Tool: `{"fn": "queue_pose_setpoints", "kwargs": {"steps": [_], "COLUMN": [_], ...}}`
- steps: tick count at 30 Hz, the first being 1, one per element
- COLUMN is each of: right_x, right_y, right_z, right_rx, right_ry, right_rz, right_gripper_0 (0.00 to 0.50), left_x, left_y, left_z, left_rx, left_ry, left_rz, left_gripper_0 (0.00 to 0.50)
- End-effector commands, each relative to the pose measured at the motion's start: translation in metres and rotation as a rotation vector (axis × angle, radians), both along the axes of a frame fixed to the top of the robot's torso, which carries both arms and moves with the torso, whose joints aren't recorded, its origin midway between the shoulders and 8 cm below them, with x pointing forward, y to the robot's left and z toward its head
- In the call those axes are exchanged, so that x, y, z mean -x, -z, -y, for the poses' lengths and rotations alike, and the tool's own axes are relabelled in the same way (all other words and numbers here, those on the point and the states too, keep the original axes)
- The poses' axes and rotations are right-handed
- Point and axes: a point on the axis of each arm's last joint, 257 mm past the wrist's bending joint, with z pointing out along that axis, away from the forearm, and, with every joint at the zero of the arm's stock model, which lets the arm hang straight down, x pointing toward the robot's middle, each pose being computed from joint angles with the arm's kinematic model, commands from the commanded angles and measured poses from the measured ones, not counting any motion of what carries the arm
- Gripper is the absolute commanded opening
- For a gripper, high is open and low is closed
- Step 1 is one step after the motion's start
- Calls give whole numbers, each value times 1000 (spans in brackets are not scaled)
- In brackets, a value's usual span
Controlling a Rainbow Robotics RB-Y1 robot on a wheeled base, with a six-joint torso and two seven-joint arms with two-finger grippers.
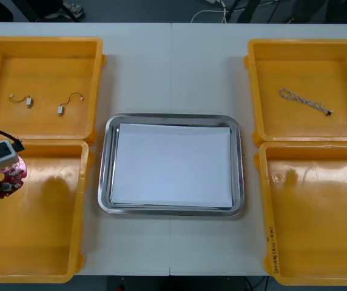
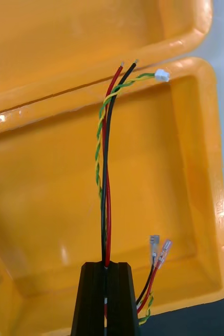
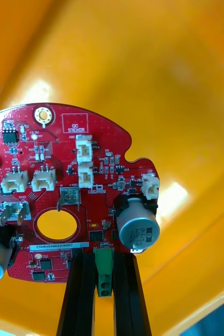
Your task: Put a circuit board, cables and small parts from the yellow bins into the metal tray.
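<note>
Currently, no item lies in the metal tray [image 1: 104, 182] at the table's centre; its white inside is bare, so every placement is judged to be outstanding. The left gripper [image 3: 104, 257] stands over the near-left bin [image 1: 46, 236] at the table's left edge, its fingers closed onto the rim of the round red circuit board [image 3: 80, 178], one to each side of a small green connector, with the board lifted clear of the bin floor. The right gripper [image 2: 105, 265] has its fingers drawn almost together, pinching a cable bundle [image 2: 105, 184] of red, black and twisted green-and-yellow wires, which hangs above a yellow bin [image 2: 49, 199]; which of the right-hand bins this is cannot be told. Two small metal parts [image 1: 28, 101], each with a short lead, lie apart on the floor of the far-left bin [image 1: 46, 60], and one twisted cable [image 1: 305, 102] lies in the far-right bin [image 1: 307, 60]. By this reading the pick-up of the board and of one cable bundle is done; their carriage to the tray, their release, and the collection of the small parts are left.
</note>
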Motion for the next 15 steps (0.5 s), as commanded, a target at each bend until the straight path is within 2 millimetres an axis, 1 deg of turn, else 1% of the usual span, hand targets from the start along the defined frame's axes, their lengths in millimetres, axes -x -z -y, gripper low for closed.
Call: {"fn": "queue_pose_setpoints", "kwargs": {"steps": [1, 3, 5, 6, 8, 9, 12, 13, 15], "right_x": [-13, -14, -16, -17, -18, -19, -21, -22, -25], "right_y": [-39, -42, -47, -48, -50, -51, -52, -53, -53], "right_z": [-4, -9, -17, -19, -27, -29, -48, -51, -62], "right_rx": [102, 109, 120, 123, 137, 137, 131, 133, 139], "right_ry": [-187, -234, -299, -314, -361, -371, -436, -446, -493], "right_rz": [69, 73, 77, 76, 71, 69, 61, 62, 58], "right_gripper_0": [0, 0, 0, 0, 0, 0, 0, 0, 0], "left_x": [-17, -24, -31, -33, -36, -36, -38, -38, -41], "left_y": [-38, -49, -60, -63, -70, -71, -74, -74, -78], "left_z": [25, 33, 46, 50, 65, 68, 90, 93, 107], "left_rx": [97, 116, 142, 146, 167, 173, 207, 211, 229], "left_ry": [-168, -172, -174, -171, -169, -169, -175, -178, -173], "left_rz": [76, 109, 142, 152, 173, 174, 177, 177, 178], "left_gripper_0": [0, 0, 0, 0, 1, 0, 0, 1, 0]}}
